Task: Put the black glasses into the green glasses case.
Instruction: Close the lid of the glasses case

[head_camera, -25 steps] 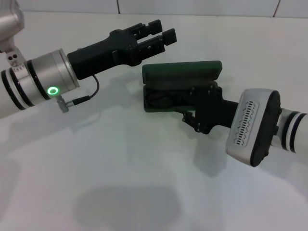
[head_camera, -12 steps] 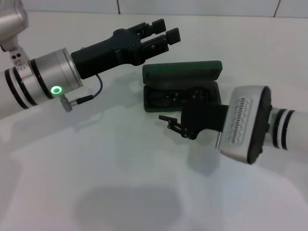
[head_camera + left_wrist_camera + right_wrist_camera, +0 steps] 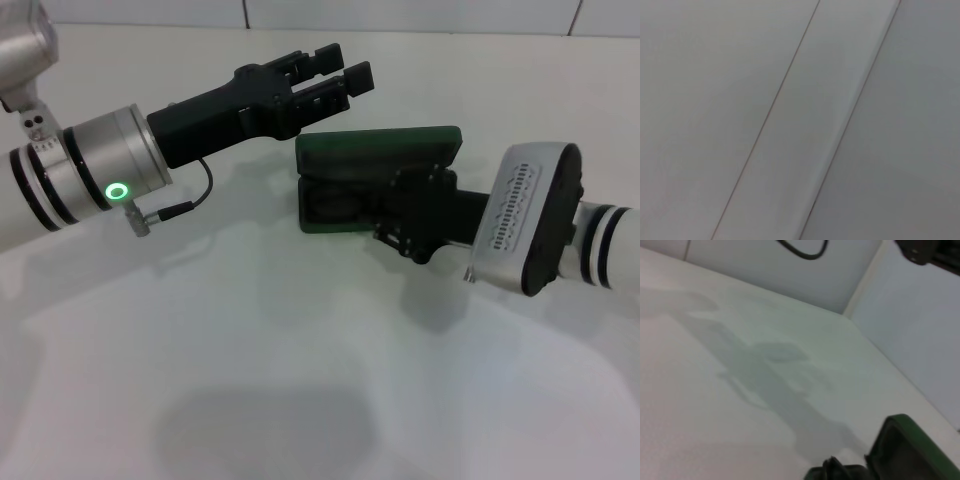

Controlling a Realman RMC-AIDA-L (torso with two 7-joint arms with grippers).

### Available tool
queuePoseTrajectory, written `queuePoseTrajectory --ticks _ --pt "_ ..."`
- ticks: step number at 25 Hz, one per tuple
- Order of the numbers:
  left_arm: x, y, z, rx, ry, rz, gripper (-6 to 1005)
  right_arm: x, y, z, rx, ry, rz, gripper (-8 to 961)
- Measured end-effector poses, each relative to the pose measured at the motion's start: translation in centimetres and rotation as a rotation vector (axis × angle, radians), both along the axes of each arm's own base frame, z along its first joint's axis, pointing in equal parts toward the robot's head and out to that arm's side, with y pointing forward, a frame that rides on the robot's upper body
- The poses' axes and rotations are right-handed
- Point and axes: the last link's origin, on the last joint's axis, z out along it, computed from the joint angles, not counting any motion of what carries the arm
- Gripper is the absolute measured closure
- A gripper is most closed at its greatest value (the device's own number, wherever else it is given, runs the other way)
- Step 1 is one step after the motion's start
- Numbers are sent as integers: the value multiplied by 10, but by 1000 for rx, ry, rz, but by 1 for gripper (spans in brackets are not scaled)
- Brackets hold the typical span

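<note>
Head view shows the left tool [image 3: 345, 70] hovering above the white surface [image 3: 250, 340], its fingers spread, just behind the lid of the green glasses case [image 3: 375, 150]. The case lies open at centre. The right tool [image 3: 405, 215] reaches into its tray; its fingers are partly spread.

green glasses case [image 3: 372, 168] between left pincer [image 3: 342, 68], right pincer [image 3: 392, 215]

- Even, bright overhead light; no glare on the white table [image 3: 300, 330].
- Soft, diffuse arm shadows fall across it.
- Both wrist views look soft, hazy.
</note>
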Motion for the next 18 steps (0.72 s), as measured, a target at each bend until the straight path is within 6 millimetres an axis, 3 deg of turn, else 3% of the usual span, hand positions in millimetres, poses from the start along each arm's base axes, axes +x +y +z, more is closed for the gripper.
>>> queuePoseTrajectory --ticks 6,15,18 --pt "0 0 0 -1 0 0 350 4 4 8 26 31 -31 608" --pt "-8 -5 1 -6 4 17 351 4 -19 9 -99 109 17 609" --pt "-12 -5 5 -4 9 29 352 11 -19 23 -86 168 -19 609"
